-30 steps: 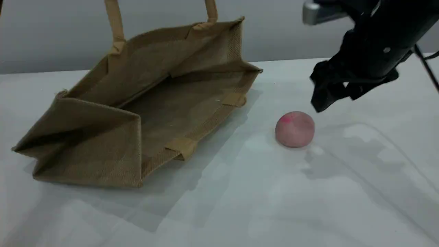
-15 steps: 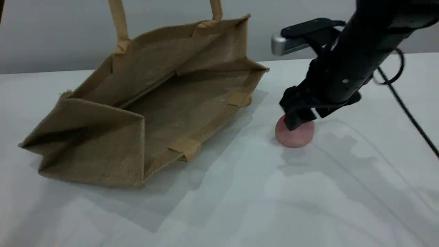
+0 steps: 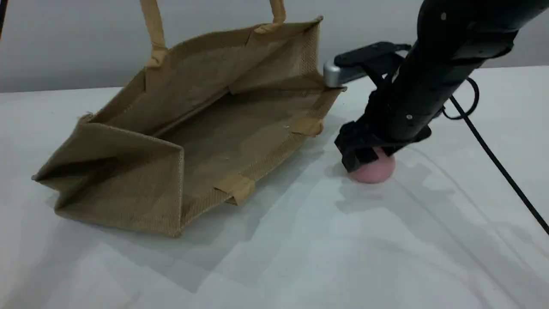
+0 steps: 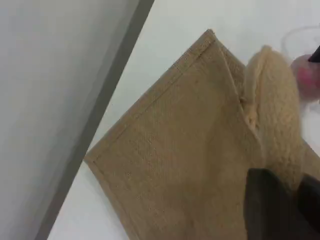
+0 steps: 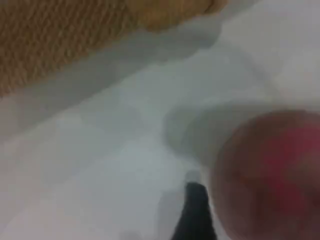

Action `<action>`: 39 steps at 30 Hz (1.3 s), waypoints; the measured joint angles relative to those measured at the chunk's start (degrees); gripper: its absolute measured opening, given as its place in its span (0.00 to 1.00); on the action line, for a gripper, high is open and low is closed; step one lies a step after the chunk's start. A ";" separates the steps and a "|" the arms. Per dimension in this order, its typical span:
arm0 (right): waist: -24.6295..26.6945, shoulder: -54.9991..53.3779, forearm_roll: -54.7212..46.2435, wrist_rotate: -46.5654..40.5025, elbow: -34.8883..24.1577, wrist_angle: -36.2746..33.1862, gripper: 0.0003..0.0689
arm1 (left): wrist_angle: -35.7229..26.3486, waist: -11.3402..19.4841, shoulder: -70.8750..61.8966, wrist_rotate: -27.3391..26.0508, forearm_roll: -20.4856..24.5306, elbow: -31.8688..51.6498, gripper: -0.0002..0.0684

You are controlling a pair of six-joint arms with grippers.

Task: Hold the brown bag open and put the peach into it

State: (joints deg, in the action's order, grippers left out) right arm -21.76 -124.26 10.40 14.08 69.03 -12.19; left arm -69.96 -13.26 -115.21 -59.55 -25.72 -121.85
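Dusty-pink peach [image 3: 374, 170] on the white worktop [image 3: 386, 240], just beside the mouth of the brown bag [image 3: 193, 133]; likely light, smooth, round, so prone to roll or squirt out — best pinched across the widest part. Right end effector [image 3: 364, 156] down over the peach, spread wide, not yet clenched on it. Left end effector [image 4: 280, 205] clenched on a padded handle [image 4: 272, 115], lifting the stiff woven jute so the mouth gapes
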 joint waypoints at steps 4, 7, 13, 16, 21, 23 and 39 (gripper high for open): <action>0.00 0.00 0.00 0.00 0.00 0.82 0.57 | 0.00 0.00 0.00 0.00 0.00 0.00 0.13; 0.00 0.00 -0.19 0.00 0.00 0.70 0.39 | 0.00 0.00 0.00 0.00 0.00 0.00 0.13; 0.00 0.21 -1.01 0.12 0.00 -0.97 0.09 | 0.00 0.00 0.00 0.00 0.00 0.00 0.13; 0.05 1.27 -3.71 -0.06 0.00 -2.86 0.03 | 0.00 0.00 0.00 0.00 0.00 0.00 0.13; 0.05 4.83 -5.75 -1.08 0.00 -6.91 0.02 | 0.00 0.00 0.00 -0.27 0.00 0.00 0.13; 0.05 6.77 -6.20 -1.81 0.00 -7.21 0.02 | 0.00 0.00 0.00 -0.99 0.00 0.00 0.13; -3.76 24.10 -4.47 -4.18 -0.05 -12.40 0.02 | 0.00 -0.94 0.00 -1.51 -2.90 0.00 0.13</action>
State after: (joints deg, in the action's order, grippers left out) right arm -25.52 -100.15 5.93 9.90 68.98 -24.60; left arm -69.96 -14.20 -115.21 -61.06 -28.61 -121.85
